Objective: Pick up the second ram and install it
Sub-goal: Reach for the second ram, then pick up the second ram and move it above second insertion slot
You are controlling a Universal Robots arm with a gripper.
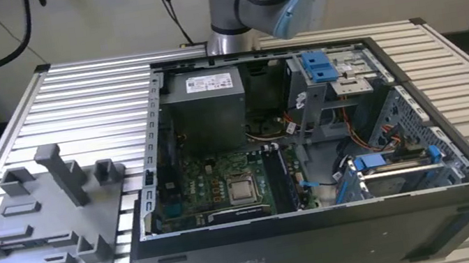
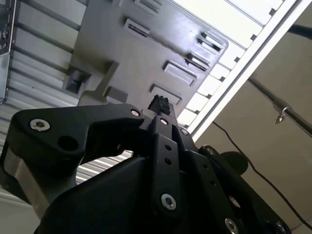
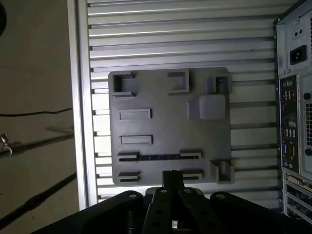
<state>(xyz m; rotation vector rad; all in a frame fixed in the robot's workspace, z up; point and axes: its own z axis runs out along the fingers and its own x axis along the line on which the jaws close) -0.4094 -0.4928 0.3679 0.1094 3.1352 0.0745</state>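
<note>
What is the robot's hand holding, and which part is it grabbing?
Nothing. In the first wrist view the gripper has its jaws shut together with nothing between them, and it faces the grey fixture plate.

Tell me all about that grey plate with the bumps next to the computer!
The grey plate is flat and matte, like plastic. Raised blocks stick up from it, plus one tall upright post and a RAM stick standing in two slotted holders near one edge. It lies flat on the ribbed metal table, at the exterior view's left of the open computer case, not touching it.
</note>
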